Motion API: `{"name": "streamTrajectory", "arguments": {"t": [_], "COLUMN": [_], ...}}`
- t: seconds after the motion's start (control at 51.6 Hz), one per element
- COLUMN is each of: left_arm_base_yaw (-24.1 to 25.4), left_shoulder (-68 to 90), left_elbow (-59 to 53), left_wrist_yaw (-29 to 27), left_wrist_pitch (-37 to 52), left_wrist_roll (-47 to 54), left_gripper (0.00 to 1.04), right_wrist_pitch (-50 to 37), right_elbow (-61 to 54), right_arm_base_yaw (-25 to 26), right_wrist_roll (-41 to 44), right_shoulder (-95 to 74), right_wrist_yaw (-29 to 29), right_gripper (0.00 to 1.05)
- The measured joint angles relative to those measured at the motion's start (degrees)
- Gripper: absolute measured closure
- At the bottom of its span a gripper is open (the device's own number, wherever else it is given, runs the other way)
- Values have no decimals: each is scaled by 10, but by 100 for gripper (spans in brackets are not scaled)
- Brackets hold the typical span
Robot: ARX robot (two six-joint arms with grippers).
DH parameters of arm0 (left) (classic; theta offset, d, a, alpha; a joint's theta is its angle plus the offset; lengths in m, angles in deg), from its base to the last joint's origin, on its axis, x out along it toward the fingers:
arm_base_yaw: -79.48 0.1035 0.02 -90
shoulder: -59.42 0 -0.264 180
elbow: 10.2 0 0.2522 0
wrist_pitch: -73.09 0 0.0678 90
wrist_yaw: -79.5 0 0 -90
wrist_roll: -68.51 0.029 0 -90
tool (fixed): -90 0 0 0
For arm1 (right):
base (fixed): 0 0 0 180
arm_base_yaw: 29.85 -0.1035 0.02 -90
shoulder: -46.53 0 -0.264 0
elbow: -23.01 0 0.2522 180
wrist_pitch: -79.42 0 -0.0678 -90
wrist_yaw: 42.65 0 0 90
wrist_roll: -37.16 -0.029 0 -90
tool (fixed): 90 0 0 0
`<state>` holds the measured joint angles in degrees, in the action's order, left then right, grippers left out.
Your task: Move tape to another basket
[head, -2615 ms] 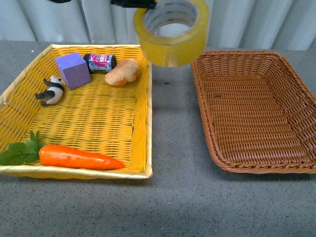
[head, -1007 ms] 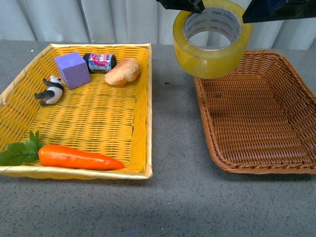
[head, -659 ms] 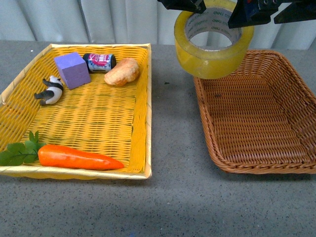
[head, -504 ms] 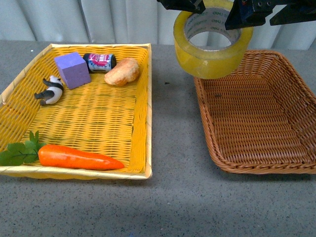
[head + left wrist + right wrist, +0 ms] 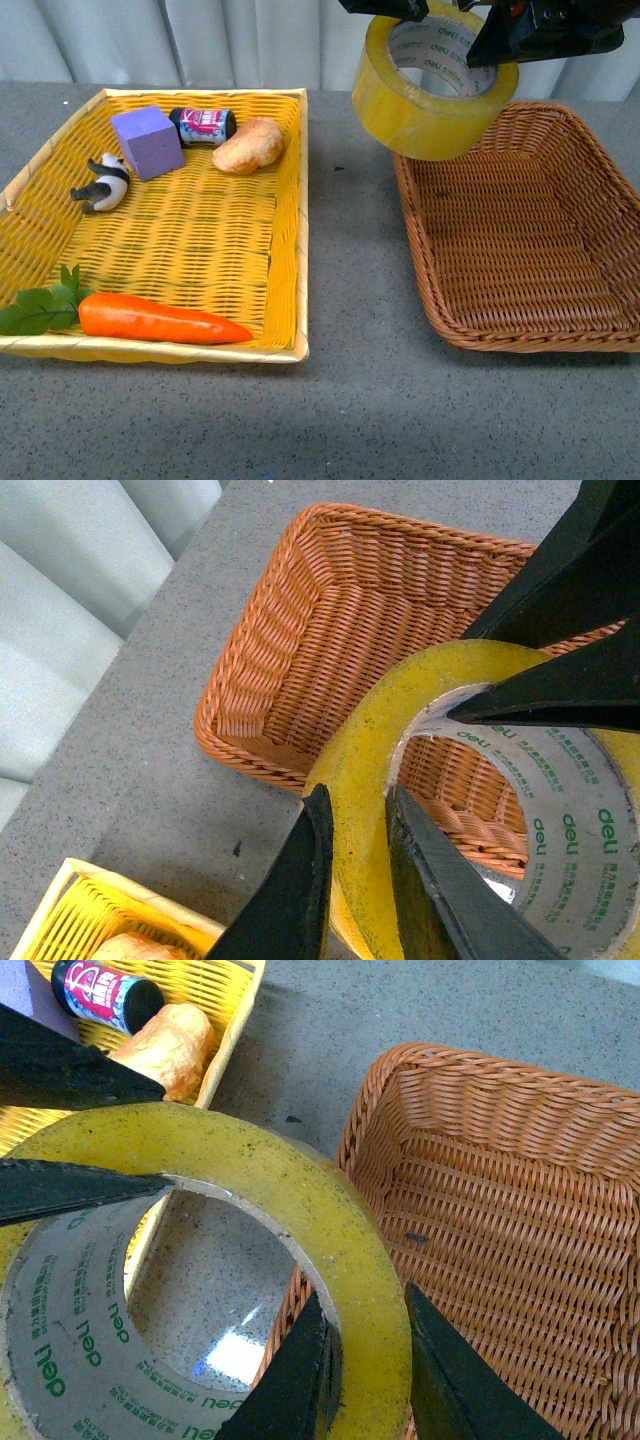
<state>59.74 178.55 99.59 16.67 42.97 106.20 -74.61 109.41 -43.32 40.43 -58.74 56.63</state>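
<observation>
Front view: I am holding the tape (image 5: 400,95) in the air with both arms, over the far left corner of the brown basket (image 5: 520,250), which is lying empty on the right. The left gripper (image 5: 390,8) is reaching in from the roll's far left edge and the right gripper (image 5: 488,48) from its far right edge. The yellow tray (image 5: 180,250) on the left is carrying a carrot (image 5: 160,320) and other small items, well apart from the roll.

Left wrist view: The left gripper (image 5: 358,880) is clenching the roll's wall, one finger outside and one inside the printed core. The right gripper (image 5: 460,675) is straddling the wall on the opposite side. The basket (image 5: 330,620) is showing below.

Right wrist view: The right gripper (image 5: 365,1360) is likewise pinching the tape (image 5: 330,1220) through its wall, with the left gripper (image 5: 165,1135) gripping it across the ring.

In my judgement, this is a handover. To do it well, I am planning to release the left jaws only once the right pinch is firm. Then I am carrying the roll right, over the basket's middle, and lowering it close to the weave before opening, since the low sloped sides could let it roll out.
</observation>
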Motion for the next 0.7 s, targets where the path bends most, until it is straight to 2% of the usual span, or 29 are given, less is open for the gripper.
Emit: {"name": "streamTrajectory", "arguments": {"t": [0.213, 0.329, 0.465, 0.697], "left_arm_base_yaw": [0, -7, -2, 30], "left_shoulder": [0, -9, -35, -70], "left_elbow": [0, -31, -59, -89], "left_wrist_yaw": [0, -46, -59, -126], "left_wrist_pitch": [0, 82, 169, 215], "left_wrist_roll": [0, -33, -118, -151], "left_gripper": [92, 92, 64, 30], "right_wrist_pitch": [1, 2, 6, 6], "right_elbow": [2, 17, 37, 38], "right_arm_base_yaw": [0, 4, 21, 54], "right_wrist_roll": [-3, -1, -4, -7], "right_shoulder": [-2, -11, -37, -83], "right_wrist_yaw": [-5, -18, -43, -58], "right_gripper": [89, 89, 89, 89]}}
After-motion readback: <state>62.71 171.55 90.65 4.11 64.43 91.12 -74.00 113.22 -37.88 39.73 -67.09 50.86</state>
